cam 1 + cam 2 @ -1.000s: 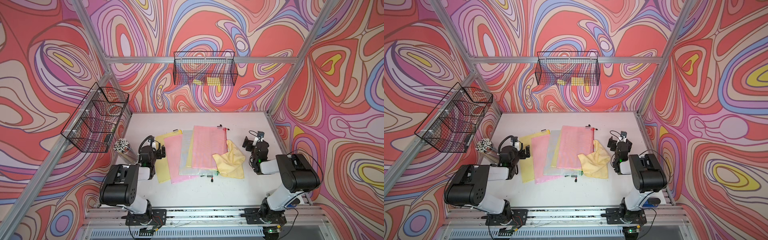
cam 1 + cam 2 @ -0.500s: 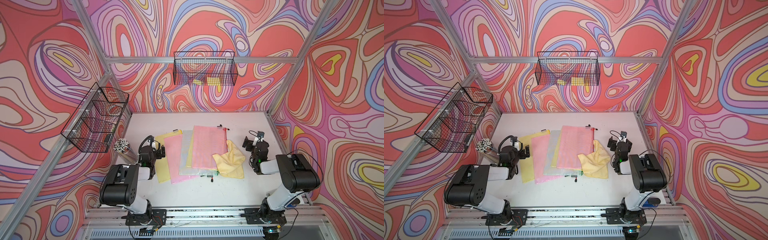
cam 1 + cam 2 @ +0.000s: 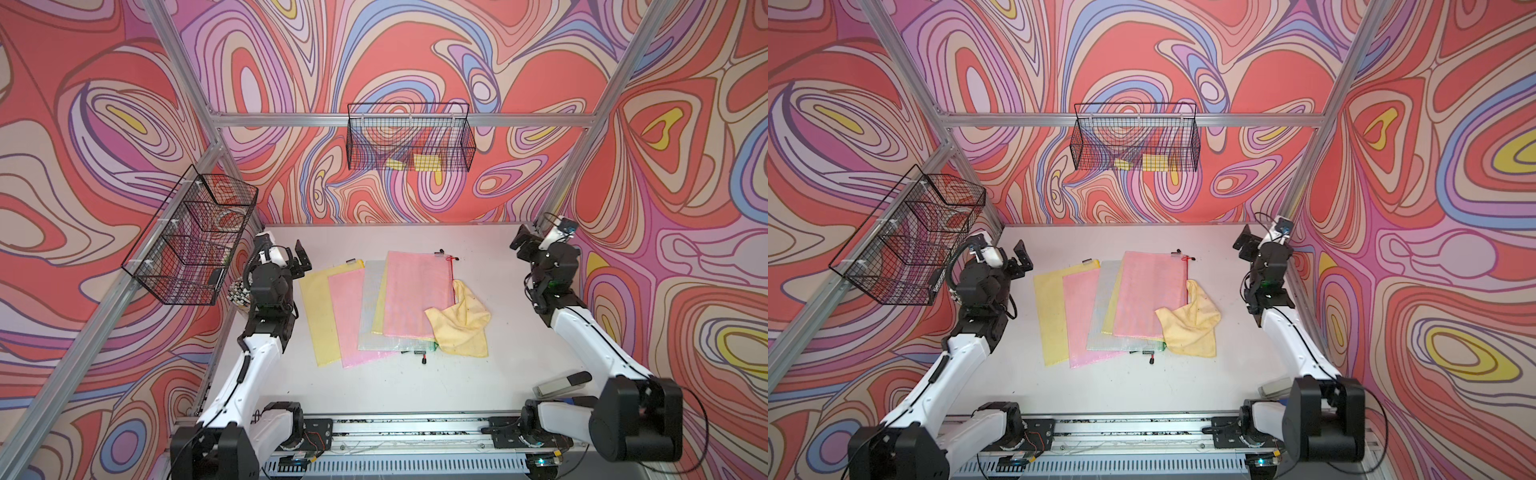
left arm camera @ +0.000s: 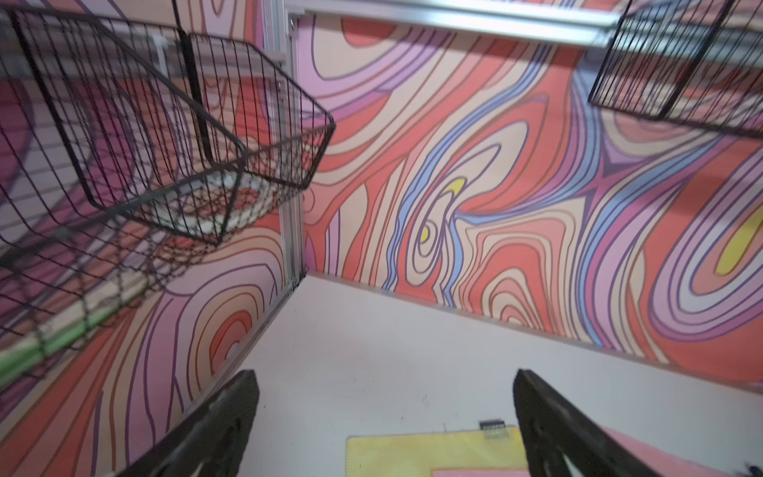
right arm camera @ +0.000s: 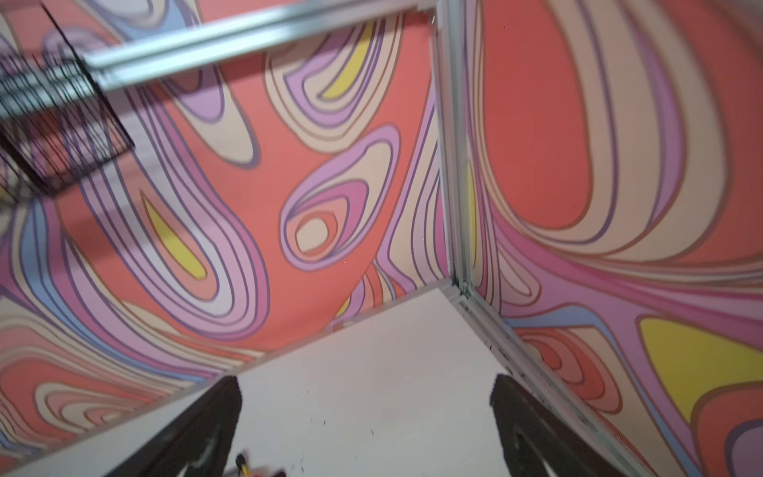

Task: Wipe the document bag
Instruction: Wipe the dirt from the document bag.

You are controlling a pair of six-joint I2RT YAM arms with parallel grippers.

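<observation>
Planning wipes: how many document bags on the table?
5, fanned from the left arm: outer yellow bag, lower pink bag, clear bag, inner yellow bag, top pink bag. A green sliver by the cloth may be another.

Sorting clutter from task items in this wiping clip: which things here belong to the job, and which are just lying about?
Belongs to the job:
- document bags, fanned out flat
- yellow cloth, overlapping their edge

Just lying about:
- cup of pens
- side wire basket
- rear wire basket
- grey block near the right arm's base
</observation>
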